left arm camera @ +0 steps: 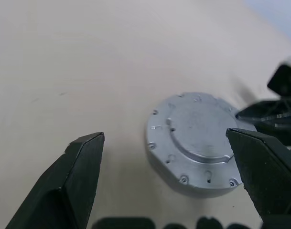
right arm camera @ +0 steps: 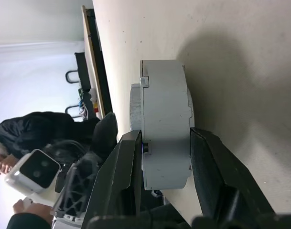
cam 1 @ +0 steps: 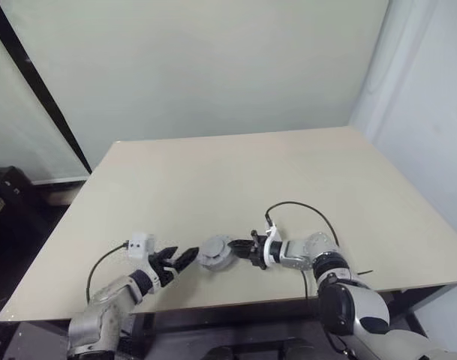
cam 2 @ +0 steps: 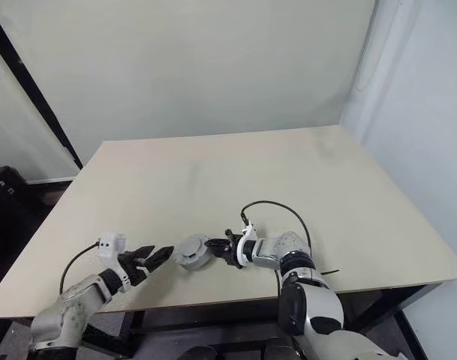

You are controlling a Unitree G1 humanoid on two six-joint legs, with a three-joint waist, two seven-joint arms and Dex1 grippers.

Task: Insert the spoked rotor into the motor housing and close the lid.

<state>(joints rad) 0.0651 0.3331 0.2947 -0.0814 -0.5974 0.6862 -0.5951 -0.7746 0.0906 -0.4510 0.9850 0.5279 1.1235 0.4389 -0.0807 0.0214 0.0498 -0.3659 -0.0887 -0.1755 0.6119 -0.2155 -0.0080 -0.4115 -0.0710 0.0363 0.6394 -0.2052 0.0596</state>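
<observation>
The motor housing (cam 1: 215, 253) is a round grey metal case near the table's front edge, slightly tilted. Its raised grey lid (left arm camera: 198, 131) sits on it, ringed by small screws. The spoked rotor is hidden. My right gripper (cam 1: 239, 249) reaches in from the right and is shut on the housing (right arm camera: 164, 143), one finger on each flat face. My left gripper (cam 1: 179, 260) stands open just left of the case, apart from it, and the case (left arm camera: 183, 176) lies ahead between its wide-spread fingers (left arm camera: 83, 162).
A black cable (cam 1: 303, 206) loops over the beige table (cam 1: 236, 172) behind my right wrist. The front edge runs just below both grippers. Dark gear (cam 1: 3, 195) stands off the table's left side. A person in a dark jacket (right arm camera: 35, 129) is beyond the left edge.
</observation>
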